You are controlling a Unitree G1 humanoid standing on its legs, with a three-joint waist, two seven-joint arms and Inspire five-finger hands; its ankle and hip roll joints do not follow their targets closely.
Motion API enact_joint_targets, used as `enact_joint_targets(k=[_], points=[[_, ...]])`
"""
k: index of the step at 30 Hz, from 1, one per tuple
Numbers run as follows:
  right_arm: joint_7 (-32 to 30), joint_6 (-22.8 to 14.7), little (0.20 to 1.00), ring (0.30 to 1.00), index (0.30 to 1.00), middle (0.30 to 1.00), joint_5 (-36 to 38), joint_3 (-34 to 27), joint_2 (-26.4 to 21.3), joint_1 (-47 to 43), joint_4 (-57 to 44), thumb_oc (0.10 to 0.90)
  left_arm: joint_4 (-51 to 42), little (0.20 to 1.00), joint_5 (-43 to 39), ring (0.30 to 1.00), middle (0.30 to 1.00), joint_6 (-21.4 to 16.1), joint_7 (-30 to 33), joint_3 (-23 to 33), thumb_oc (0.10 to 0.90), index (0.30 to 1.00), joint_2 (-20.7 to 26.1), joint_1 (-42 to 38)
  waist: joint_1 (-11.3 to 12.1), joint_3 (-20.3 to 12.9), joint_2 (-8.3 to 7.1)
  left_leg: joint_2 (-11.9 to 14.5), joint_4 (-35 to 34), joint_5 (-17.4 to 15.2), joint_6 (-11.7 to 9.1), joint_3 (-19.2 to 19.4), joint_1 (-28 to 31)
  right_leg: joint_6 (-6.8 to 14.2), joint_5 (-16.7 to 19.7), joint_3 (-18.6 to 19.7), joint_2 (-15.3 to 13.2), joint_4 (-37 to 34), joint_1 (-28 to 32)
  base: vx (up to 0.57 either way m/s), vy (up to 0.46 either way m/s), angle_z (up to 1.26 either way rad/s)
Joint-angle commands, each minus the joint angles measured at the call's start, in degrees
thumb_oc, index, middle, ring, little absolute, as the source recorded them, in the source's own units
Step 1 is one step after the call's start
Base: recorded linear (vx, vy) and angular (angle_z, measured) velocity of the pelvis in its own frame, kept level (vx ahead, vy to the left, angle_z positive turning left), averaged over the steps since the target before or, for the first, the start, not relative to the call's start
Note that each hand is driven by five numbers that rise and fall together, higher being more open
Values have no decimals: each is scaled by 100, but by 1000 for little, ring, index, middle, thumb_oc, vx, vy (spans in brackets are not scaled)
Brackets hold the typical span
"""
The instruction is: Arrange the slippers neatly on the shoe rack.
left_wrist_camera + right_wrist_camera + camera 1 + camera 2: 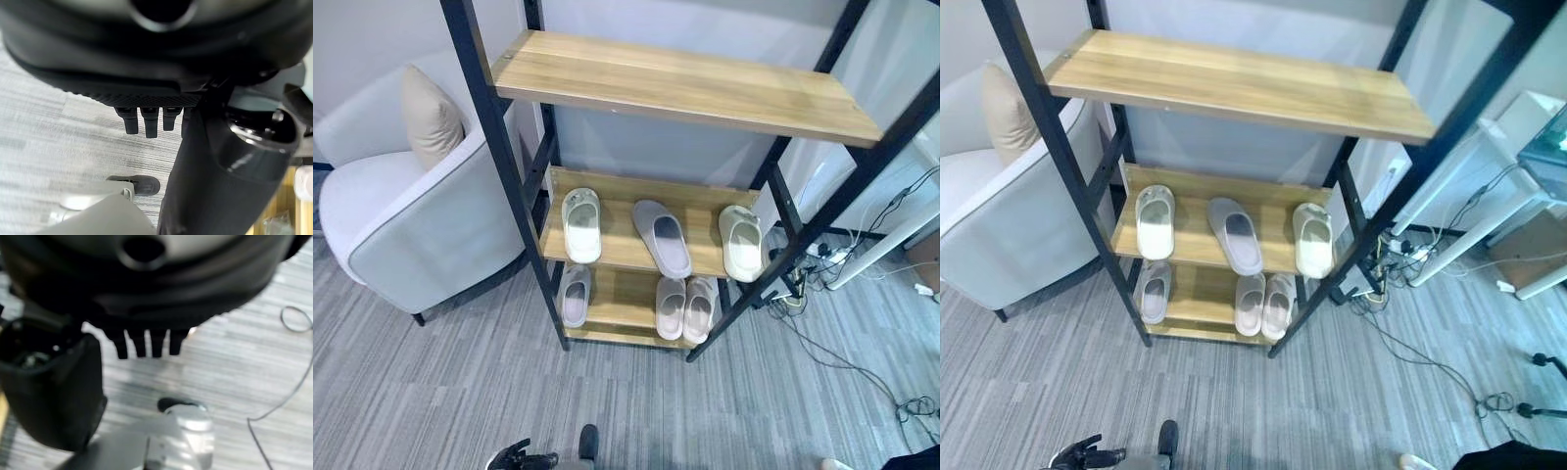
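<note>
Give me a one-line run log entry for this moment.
slippers: on shoe rack | left hand: open, empty | right hand: open, empty

Both eye views look steeply down from head height at the shoe rack (677,90), well ahead of the left hand (514,457) at the bottom edge. The right eye sits slightly aside, so the armchair (406,211) is cut short there. They share the rack, slippers (1234,235) and grey floor (460,392). The left wrist view looks from very close along the left hand's straight fingers (149,121) down to the floor. The right wrist view does likewise past the right hand (146,340).
</note>
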Motion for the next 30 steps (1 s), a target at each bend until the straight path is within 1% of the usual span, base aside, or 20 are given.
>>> enact_joint_targets(k=[1, 2, 3, 4, 5, 7, 8, 9, 12, 15, 19, 20, 21, 22, 24, 26, 27, 28, 29, 30], points=[[43, -125, 900, 900, 900, 900, 121, 112, -170, 149, -542, 800, -167, 900, 58, 900, 900, -134, 130, -61, 800, 900, 36, 67, -55, 26, 152, 259, 715, -734, -399, -55, -142, 233, 1044, -269, -42, -74, -726, 109, 80, -34], [42, -124, 900, 900, 900, 900, 121, 113, -170, 151, -545, 800, -167, 900, 58, 900, 900, -134, 130, -61, 800, 900, 36, 69, -68, 42, 146, 249, 714, -739, -399, -67, -122, 233, 1025, -282, -52, -60, -706, 172, 53, -17], [34, -133, 900, 900, 900, 900, 144, 114, -175, 165, -578, 800, -172, 900, 80, 900, 900, -147, 132, -88, 800, 900, 38, 51, -145, 51, 148, 188, 642, -794, -398, -116, 32, 155, 941, -361, -65, -411, -718, 223, 36, -6], [37, -136, 900, 900, 900, 900, 156, 107, -174, 210, -602, 800, -150, 900, 158, 900, 900, -167, 125, -154, 800, 900, 39, 46, -280, 54, 159, 100, 599, -866, -379, -205, 174, 85, 971, -265, 5, -716, -897, 460, 56, 19], [27, -124, 900, 900, 900, 900, 203, 94, -193, 185, -620, 800, -126, 900, 278, 900, 900, -178, 141, -241, 800, 900, 12, -27, -543, 158, 146, -56, 613, -1053, -388, -323, 481, 201, 1223, 269, 102, -1413, -1214, 455, 20, 36], [-15, -116, 900, 900, 900, 900, 197, 74, -211, 171, -642, 800, -107, 900, 301, 900, 900, -169, 163, -250, 800, 900, 5, -47, -570, 216, 140, -72, 675, -1180, -398, -346, 601, 206, 1300, 247, 80, -1564, -1255, 275, -37, 58], [-44, -130, 900, 900, 900, 900, 176, 80, -244, 156, -728, 800, -98, 900, 312, 900, 900, -155, 153, -258, 800, 900, -8, -30, -578, 222, 110, -79, 769, -1332, -408, -338, 691, 203, 1367, 46, -60, -1786, -1233, 189, -95, 46], [-58, -139, 900, 900, 900, 900, 153, 88, -260, 154, -773, 800, -90, 900, 327, 900, 900, -149, 148, -250, 800, 900, -12, -1, -572, 209, 105, -69, 791, -1391, -406, -315, 740, 208, 1400, -31, -106, -1810, -1220, 187, -95, 25], [-65, -145, 900, 900, 900, 900, 125, 106, -265, 167, -860, 800, -65, 900, 379, 900, 900, -152, 126, -236, 800, 900, -25, 64, -567, 168, 99, -68, 805, -1475, -409, -320, 822, 214, 1441, -54, -118, -1812, -1211, 169, -114, 9], [-81, -147, 900, 900, 900, 900, 119, 112, -296, 209, -914, 800, -24, 900, 425, 900, 900, -152, 131, -203, 800, 900, -40, 178, -581, 53, 128, -43, 730, -1566, -479, -423, 982, 157, 1436, 65, -44, -1798, -1132, 142, -141, 7], [-89, -149, 900, 900, 900, 900, 63, 169, -316, 182, -842, 800, 21, 900, 429, 900, 900, -143, 150, -187, 800, 900, -78, 227, -558, -10, 225, 70, 645, -1501, -553, -494, 1049, 65, 1315, 47, 68, -1714, -1048, 107, -172, 5], [-86, -167, 900, 900, 900, 900, 26, 206, -344, 185, -855, 800, 25, 900, 435, 900, 900, -140, 139, -198, 800, 900, -112, 278, -550, -70, 300, 151, 584, -1428, -607, -557, 1085, -11, 1206, 16, 144, -1674, -984, 65, -135, 7], [-86, -167, 900, 900, 900, 900, 26, 206, -345, 186, -855, 800, 25, 900, 435, 900, 900, -140, 139, -198, 800, 900, -113, 279, -552, -70, 302, 152, 581, -1427, -608, -559, 1088, -12, 1204, 14, 145, -1673, -983, 129, -260, 12], [-82, -171, 900, 900, 900, 900, 1, 240, -355, 173, -850, 800, 28, 900, 427, 900, 900, -135, 141, -213, 800, 900, -156, 312, -545, -96, 377, 252, 571, -1368, -675, -604, 1125, -87, 1087, -34, 214, -1618, -925, 65, -127, 13], [-87, -169, 900, 900, 900, 900, -11, 258, -361, 153, -825, 800, 37, 900, 403, 900, 900, -133, 154, -216, 800, 900, -182, 320, -541, -92, 415, 299, 608, -1317, -725, -634, 1117, -131, 1030, -46, 264, -1574, -901, 60, -158, 7], [-78, -173, 900, 900, 900, 900, -37, 300, -365, 133, -773, 800, 20, 900, 350, 900, 900, -136, 145, -233, 800, 900, -229, 321, -521, -73, 453, 393, 788, -1221, -822, -662, 1072, -228, 909, -81, 346, -1520, -818, 45, -198, 4], [-98, -178, 900, 900, 900, 900, -87, 365, -377, 89, -728, 800, -60, 900, 299, 900, 900, -144, 173, -290, 800, 900, -273, 287, -468, 18, 439, 434, 1254, -1034, -913, -710, 886, -312, 837, -111, 392, -1478, -709, 18, -170, 10], [-98, -179, 900, 900, 900, 900, -87, 365, -377, 87, -727, 800, -60, 900, 299, 900, 900, -143, 174, -290, 800, 900, -273, 286, -472, 20, 440, 434, 1270, -1041, -914, -715, 877, -312, 836, -116, 392, -1475, -710, -9, -176, 17], [-105, -179, 900, 900, 900, 900, -111, 395, -381, 75, -723, 800, -104, 900, 250, 900, 900, -146, 188, -309, 800, 900, -288, 252, -444, 78, 405, 447, 1619, -934, -952, -750, 701, -345, 808, -123, 391, -1451, -663, 14, -115, 20], [-126, -189, 900, 900, 900, 900, -128, 433, -384, 91, -723, 800, -182, 900, 168, 900, 900, -158, 192, -336, 800, 900, -328, 236, -403, 131, 381, 491, 1741, -896, -928, -698, 569, -383, 738, -155, 370, -1458, -551, 15, -114, 20]])
